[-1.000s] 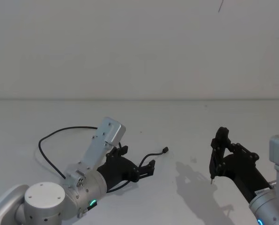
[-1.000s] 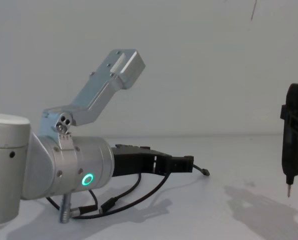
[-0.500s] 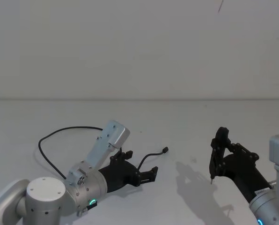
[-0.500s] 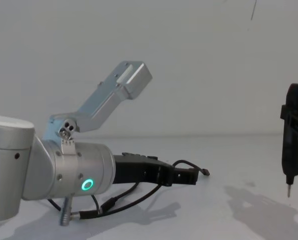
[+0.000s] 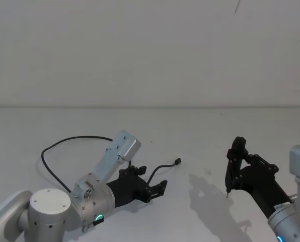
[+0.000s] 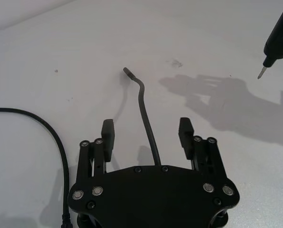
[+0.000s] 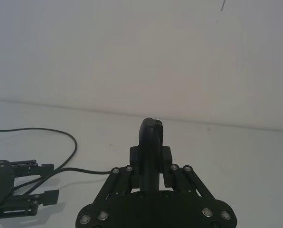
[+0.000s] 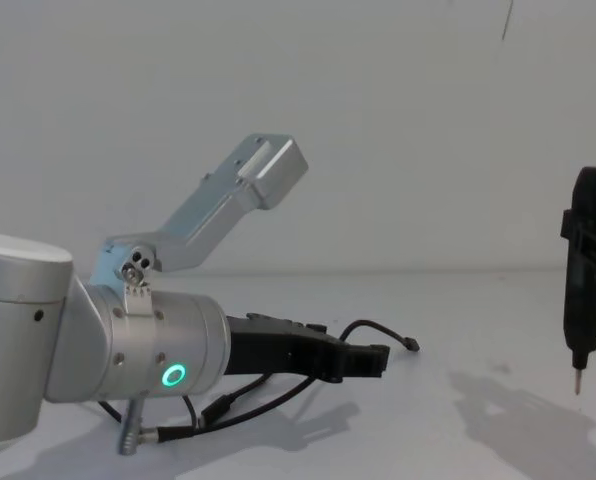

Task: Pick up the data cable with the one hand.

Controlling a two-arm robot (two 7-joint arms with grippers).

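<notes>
The data cable point(image 5: 44, 152), thin and black, lies on the white table in a wide loop, and its small end plug point(image 5: 177, 161) points to the right. My left gripper point(image 5: 153, 179), black on a silver arm with a green ring, hangs low over that end stretch. In the left wrist view the left gripper point(image 6: 146, 126) is open. The data cable point(image 6: 142, 97) runs between its fingers point(image 6: 108, 128) without touching either. From the chest, the cable point(image 8: 371, 325) arches just behind the left gripper point(image 8: 370, 361).
My right gripper point(image 5: 239, 170) hovers at the right, shut on a black pointed tool point(image 7: 151, 135) whose metal tip point(image 8: 577, 382) points down above the table. The tool's tip point(image 6: 261, 72) is well clear of the left gripper. The white table point(image 5: 200, 131) meets a plain wall behind.
My left gripper has dropped toward the table and shifted slightly right, so the cable's end stretch now lies between its open fingers. The right arm has not moved.
</notes>
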